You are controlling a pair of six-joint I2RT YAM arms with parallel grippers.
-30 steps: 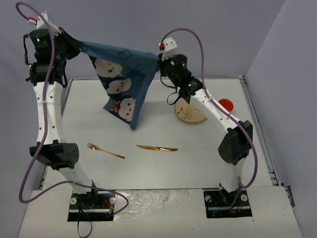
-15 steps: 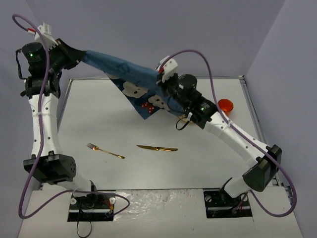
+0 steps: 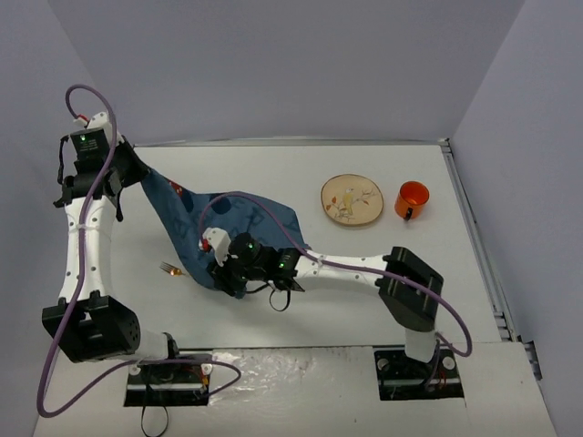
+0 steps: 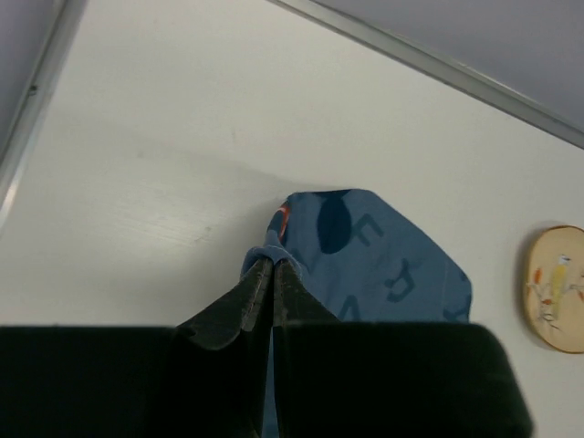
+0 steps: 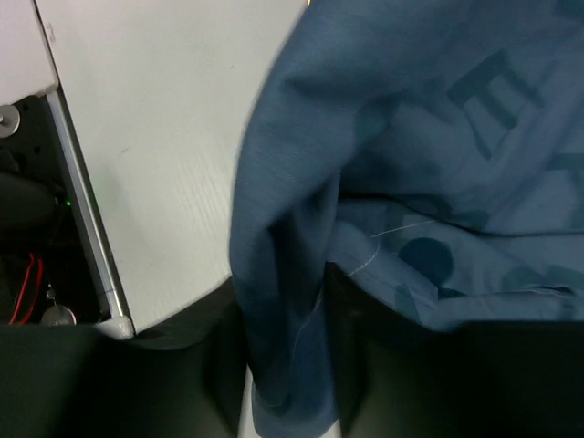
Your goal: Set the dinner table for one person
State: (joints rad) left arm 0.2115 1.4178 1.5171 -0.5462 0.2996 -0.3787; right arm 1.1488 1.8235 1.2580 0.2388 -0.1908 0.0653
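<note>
The dark blue lettered placemat (image 3: 239, 221) is stretched low across the left half of the white dinner table (image 3: 364, 300). My left gripper (image 3: 137, 173) is shut on its far left corner; in the left wrist view the fingertips (image 4: 267, 265) pinch a fold of the placemat (image 4: 383, 265). My right gripper (image 3: 221, 270) is partly open around the near edge; in the right wrist view (image 5: 287, 365) the placemat (image 5: 411, 137) bunches between the fingers. A gold fork (image 3: 169, 269) pokes out at the cloth's left edge. The gold knife is hidden under the cloth.
A round wooden plate (image 3: 351, 200) with a bird picture and an orange cup (image 3: 412, 198) stand at the back right; the plate also shows in the left wrist view (image 4: 557, 287). The table's near left rim (image 5: 87, 228) lies close to the right gripper.
Both arms have brought the placemat down from mid-air to the table. The right arm swung from the back middle to the near left. The cloth now covers the knife.
</note>
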